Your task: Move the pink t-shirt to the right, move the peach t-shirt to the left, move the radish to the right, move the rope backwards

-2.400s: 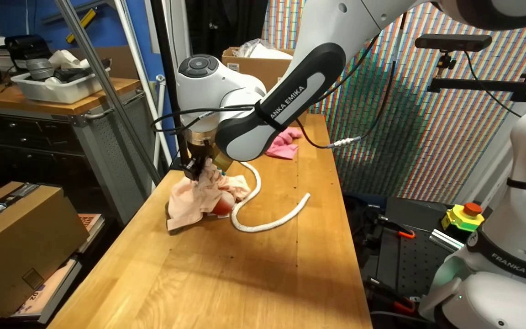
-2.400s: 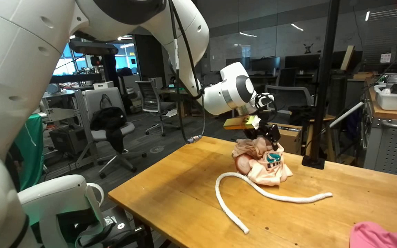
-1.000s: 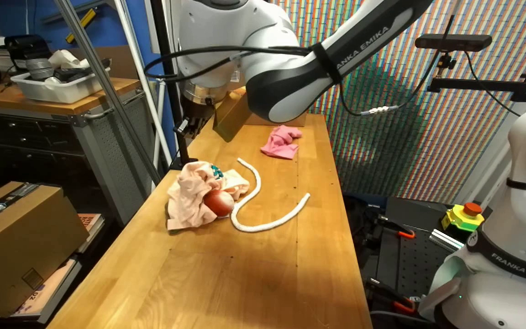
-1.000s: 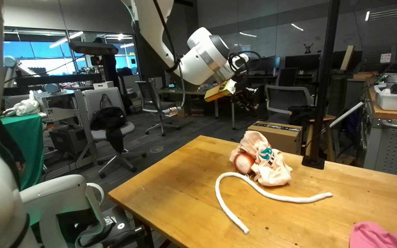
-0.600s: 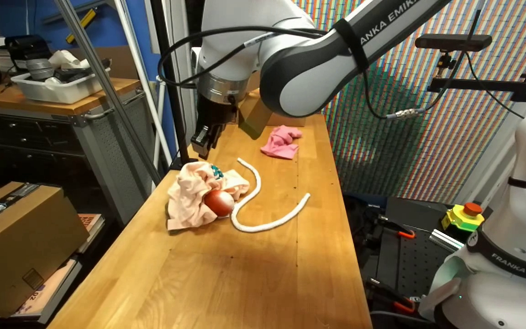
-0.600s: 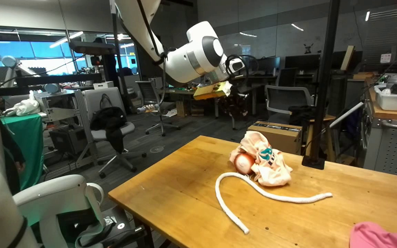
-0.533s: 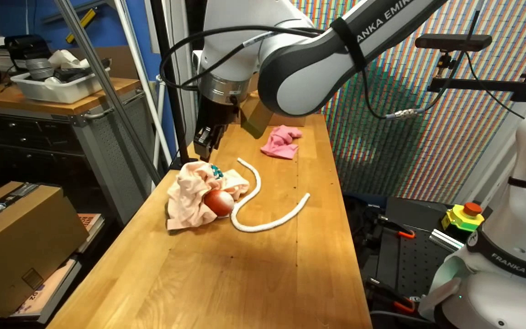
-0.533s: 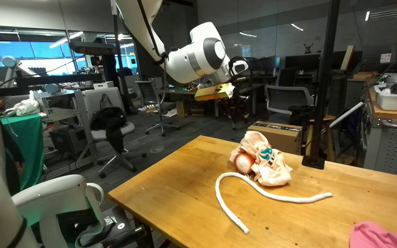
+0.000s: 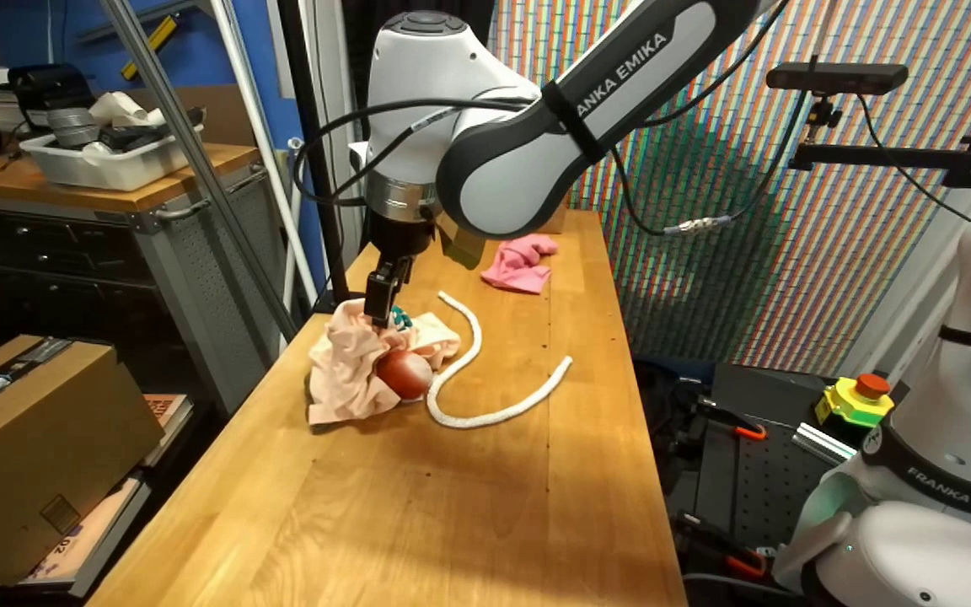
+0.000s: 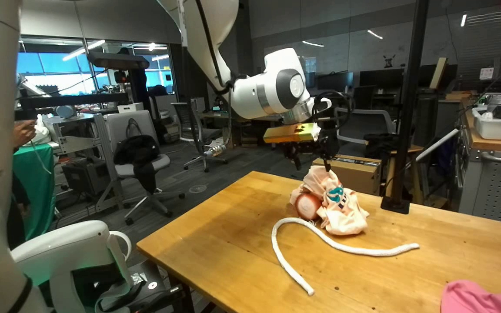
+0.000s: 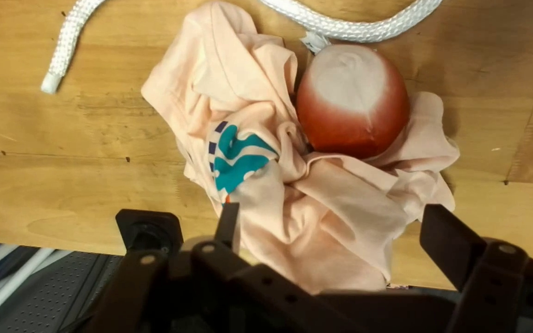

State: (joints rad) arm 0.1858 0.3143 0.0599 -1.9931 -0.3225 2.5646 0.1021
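Note:
The peach t-shirt point(image 9: 346, 362) lies crumpled near the table's edge in both exterior views point(image 10: 348, 217); its teal print shows in the wrist view. The red and white radish point(image 9: 404, 374) sits in its folds, also in the wrist view point(image 11: 353, 101). The white rope point(image 10: 355, 249) curves on the table beside them point(image 9: 485, 419). The pink t-shirt point(image 9: 521, 263) lies farther along the table, partly cut off in an exterior view point(image 10: 481, 300). My gripper point(image 10: 312, 166) is open and empty just above the peach t-shirt; its fingers point(image 11: 330, 207) stand wide apart over the cloth.
A black post point(image 10: 395, 204) stands on the table edge near the peach t-shirt. The wooden table point(image 9: 418, 523) drops off just behind the shirt. A cardboard box point(image 9: 47, 455) stands below the table, and a workbench with a white bin point(image 9: 119, 160) lies beyond.
Earlier my gripper was down in the bunched peach cloth; it rose off, the cloth settled and more of the radish shows. Since half a second ago it has come down toward the shirt.

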